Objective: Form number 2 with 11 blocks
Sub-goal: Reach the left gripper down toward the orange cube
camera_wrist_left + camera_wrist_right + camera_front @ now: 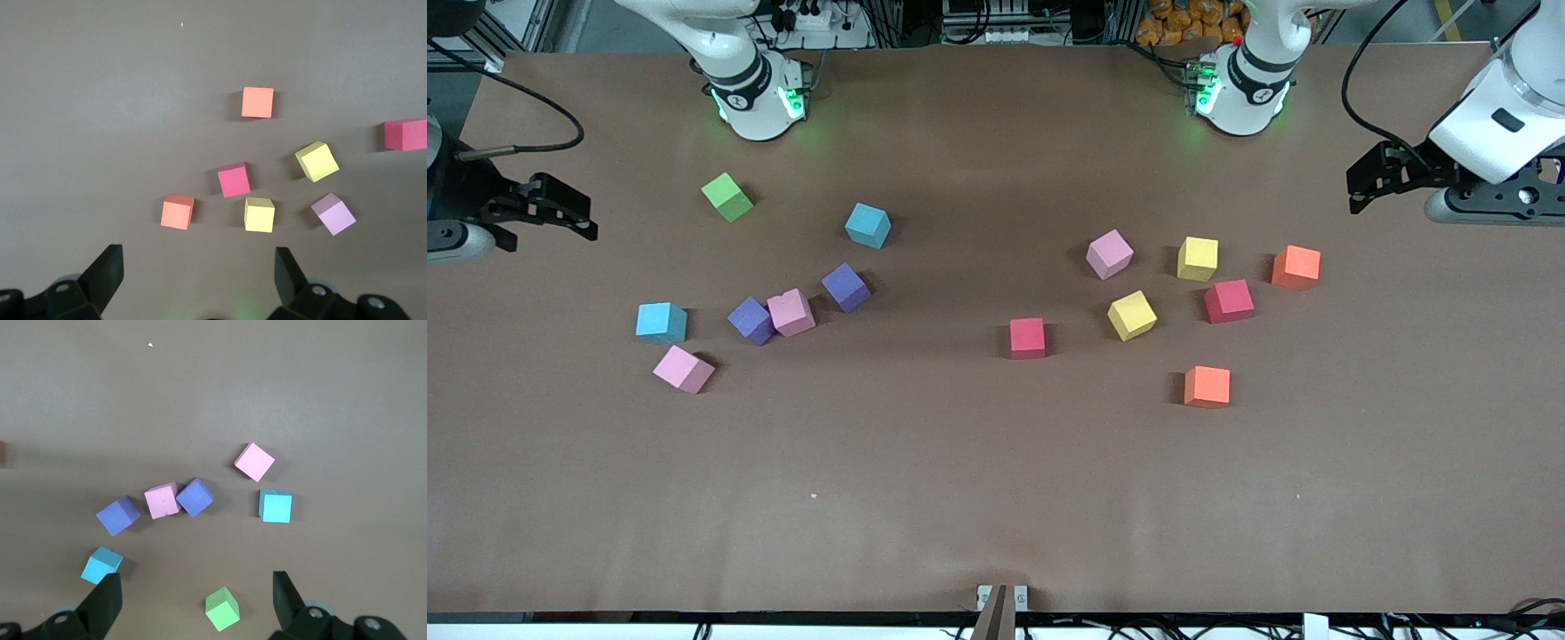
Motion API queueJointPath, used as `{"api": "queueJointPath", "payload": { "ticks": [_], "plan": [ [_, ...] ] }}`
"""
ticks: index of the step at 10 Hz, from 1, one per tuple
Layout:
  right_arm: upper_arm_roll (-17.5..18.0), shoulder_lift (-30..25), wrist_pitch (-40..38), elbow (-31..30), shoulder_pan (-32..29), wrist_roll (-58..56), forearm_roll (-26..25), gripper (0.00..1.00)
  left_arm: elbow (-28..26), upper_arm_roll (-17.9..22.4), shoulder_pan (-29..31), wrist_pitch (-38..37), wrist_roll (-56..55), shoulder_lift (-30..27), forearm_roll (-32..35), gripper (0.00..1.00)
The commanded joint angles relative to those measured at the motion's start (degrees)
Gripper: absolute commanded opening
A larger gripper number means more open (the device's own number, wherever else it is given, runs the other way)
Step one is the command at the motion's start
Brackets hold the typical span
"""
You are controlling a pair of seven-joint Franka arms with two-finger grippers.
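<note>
Nothing laid out yet of the number 2. Blocks scattered singly over the brown table [996,498], in two loose groups well apart, with a red block [1027,338] alone between them.

Toward the right arm's end: two purple blocks [845,286] flanking a pink block [791,312] and touching or nearly touching it, one more pink, two light blue, and a green cube [727,196] to be left alone. Toward the left arm's end: two yellow blocks [1131,315], a pink, a second red and two orange, all apart from each other.

Left gripper [1357,188] hanging high over the table at the left arm's end, fingers [107,270] spread wide and holding nothing. Right gripper [585,216] likewise high over the table at the right arm's end, fingers [105,600] released and bare.

Judged as the first pick. Best to begin with a block standing free, and to turn the wrist until the fingers meet two flat faces squarely, since most sit twisted at odd angles. Better to leave the purple-pink trio until neighbours are cleared. Wise to build in the bare stretch nearer the camera.

No long axis to a single cube; only its twist counts. For the digit, taller than wide, so worth settling its upright direction before setting the first row.
</note>
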Motion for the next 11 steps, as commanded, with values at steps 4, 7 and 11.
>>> {"api": "queueJointPath", "payload": {
  "ticks": [4, 7, 11],
  "plan": [
    [1.0, -0.89, -0.15, -0.79, 0.06, -0.09, 0.56, 1.0, 0.18, -0.4, -0.4, 0.06, 0.45, 0.03, 0.39, 1.0],
    [0.91, -0.81, -0.15, -0.87, 0.15, -0.35, 0.65, 1.0, 3.36, -0.66, -0.58, 0.06, 0.63, 3.64, 0.83, 1.0],
    [0.91, -0.72, -1.02, -0.87, 0.33, -0.44, 0.65, 1.0, 3.01, -0.92, -1.46, 1.63, -5.16, 11.36, -0.92, 1.0]
  ]
}}
